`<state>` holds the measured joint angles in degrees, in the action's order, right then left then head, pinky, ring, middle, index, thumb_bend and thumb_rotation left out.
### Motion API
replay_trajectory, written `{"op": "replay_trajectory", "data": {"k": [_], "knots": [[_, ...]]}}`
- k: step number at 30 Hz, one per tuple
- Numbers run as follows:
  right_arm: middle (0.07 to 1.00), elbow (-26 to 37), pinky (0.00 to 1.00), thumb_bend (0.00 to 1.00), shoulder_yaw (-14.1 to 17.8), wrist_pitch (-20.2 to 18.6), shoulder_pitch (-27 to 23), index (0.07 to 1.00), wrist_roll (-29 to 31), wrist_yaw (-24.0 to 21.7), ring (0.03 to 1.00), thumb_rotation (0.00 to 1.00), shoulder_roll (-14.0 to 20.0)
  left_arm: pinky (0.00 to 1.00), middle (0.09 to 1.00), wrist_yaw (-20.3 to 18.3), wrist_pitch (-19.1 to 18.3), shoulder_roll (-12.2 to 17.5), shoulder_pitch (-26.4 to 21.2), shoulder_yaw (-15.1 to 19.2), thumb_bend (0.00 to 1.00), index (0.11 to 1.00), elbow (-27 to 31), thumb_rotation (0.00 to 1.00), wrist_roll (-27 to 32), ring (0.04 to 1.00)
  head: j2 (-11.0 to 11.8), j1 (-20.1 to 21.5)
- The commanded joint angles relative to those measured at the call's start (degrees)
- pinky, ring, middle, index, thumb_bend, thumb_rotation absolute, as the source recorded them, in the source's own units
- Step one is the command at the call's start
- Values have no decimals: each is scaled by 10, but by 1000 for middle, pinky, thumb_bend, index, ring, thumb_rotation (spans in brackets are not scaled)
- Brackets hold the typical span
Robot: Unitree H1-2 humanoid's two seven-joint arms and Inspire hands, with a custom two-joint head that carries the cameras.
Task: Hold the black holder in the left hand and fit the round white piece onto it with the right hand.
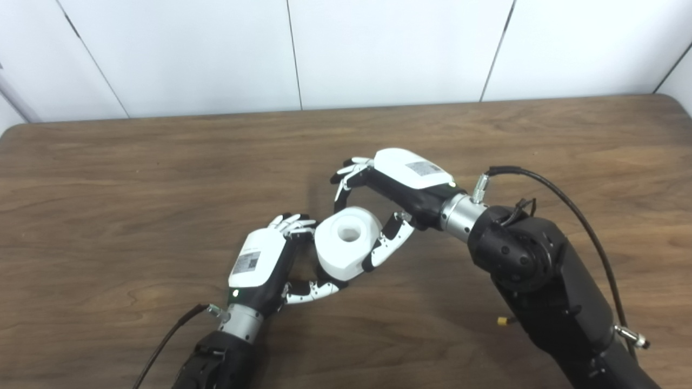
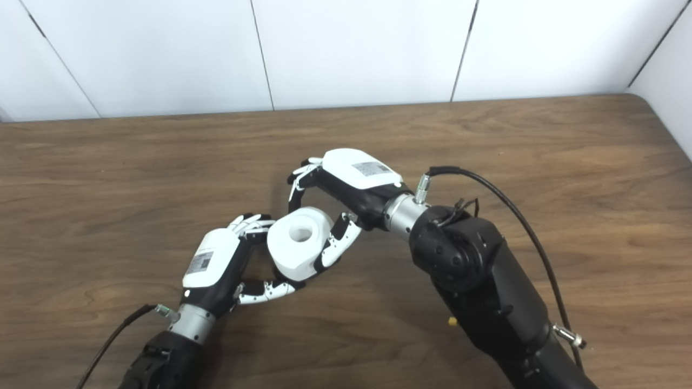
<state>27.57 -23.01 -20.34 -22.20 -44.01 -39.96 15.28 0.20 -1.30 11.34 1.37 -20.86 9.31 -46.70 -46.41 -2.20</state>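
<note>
Left robot hand (image 1: pixel 259 265) nearest, fingers curled around something under the round white piece (image 1: pixel 348 242); black holder hidden, so its grip is hard to confirm. White piece sits between both hands above the table (image 1: pixel 108 216), centre hole tilted up toward camera. Right robot hand (image 1: pixel 386 202) clasps it, thumb near side, fingers far side.

labels | left robot hand (image 1: pixel 258 263): sticker, unreadable | right robot hand (image 1: pixel 413 172): sticker, unreadable
</note>
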Motion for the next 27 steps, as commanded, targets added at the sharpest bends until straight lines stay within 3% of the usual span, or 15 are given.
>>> {"op": "replay_trajectory", "data": {"k": [1, 15, 17, 18, 23, 27], "knots": [[841, 2, 795, 520, 1, 23, -11, 485, 0, 20, 940, 134, 0, 930, 774, -21, -8, -2, 5, -14, 520, 487, -12, 47, -9, 867, -1, 0], [840, 8, 818, 524, -10, 26, -16, 493, -22, 3, 940, 145, 9, 933, 776, -23, -8, -1, 4, -15, 520, 487, -11, 47, -10, 868, -1, 1], [844, 9, 814, 819, -9, 25, -16, 625, -23, 3, 939, 199, 10, 933, 776, -22, -8, 0, 4, -15, 520, 487, -12, 47, -10, 867, -1, 3], [850, 9, 814, 872, -9, 25, -17, 662, -24, 2, 938, 217, 11, 932, 776, -22, -8, 0, 4, -15, 520, 487, -12, 47, -9, 867, -1, 3], [904, 20, 872, 985, -8, 16, -17, 812, -28, -12, 961, 290, 13, 933, 775, -24, -10, -1, 4, -15, 520, 487, -11, 47, -9, 868, -1, 3], [951, 24, 956, 1000, -4, 23, -12, 914, -27, -9, 989, 333, 14, 932, 772, -22, -9, -1, 3, -14, 520, 487, -13, 47, -8, 867, -1, 3]]}}
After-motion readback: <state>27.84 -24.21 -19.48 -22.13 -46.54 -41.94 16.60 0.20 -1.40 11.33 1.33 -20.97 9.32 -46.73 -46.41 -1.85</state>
